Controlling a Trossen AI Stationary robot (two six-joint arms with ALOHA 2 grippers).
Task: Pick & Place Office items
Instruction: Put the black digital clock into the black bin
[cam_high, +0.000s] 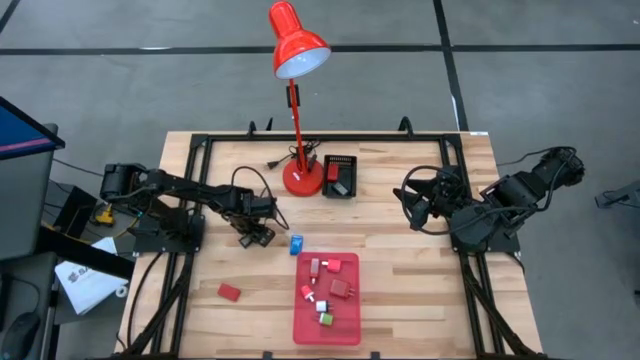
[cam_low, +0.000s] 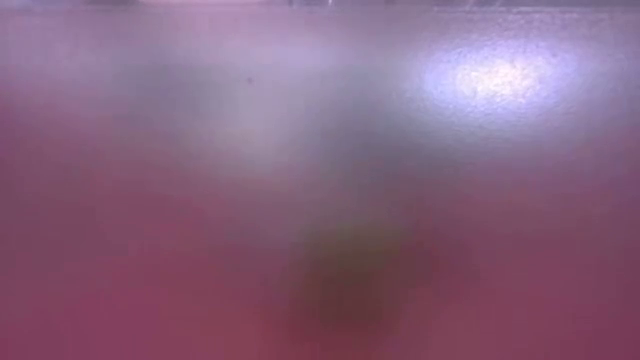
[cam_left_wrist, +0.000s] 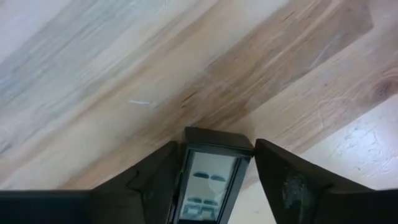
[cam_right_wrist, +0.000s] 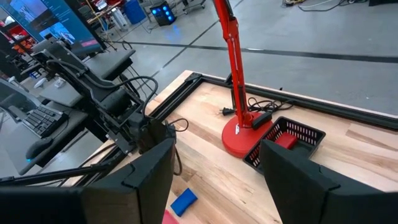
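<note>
My left gripper (cam_high: 255, 237) is at the table's left middle, pointing down, shut on a small black piece with a pale face (cam_left_wrist: 211, 177). My right gripper (cam_high: 418, 207) waits open and empty at the right middle; its fingers stand wide apart in the right wrist view (cam_right_wrist: 214, 186). A blue block (cam_high: 296, 243) lies on the wood just right of the left gripper. A red block (cam_high: 229, 292) lies nearer the front left. The flat red tray (cam_high: 345, 330) holds several small red, white and green pieces. My left gripper pinches the black piece by its two opposite sides (cam_left_wrist: 184, 174) between its two fingers (cam_left_wrist: 155, 183). The fingers come from above, pointing down at the wood. The piece's end sticks out past the fingertips. Whether it touches the table does not show.
A red desk lamp (cam_high: 297, 50) stands on its round base (cam_high: 301, 177) at the far middle, its cord beside it. A black basket (cam_high: 340, 177) with a red piece stands right of the base. The low view is a pink blur.
</note>
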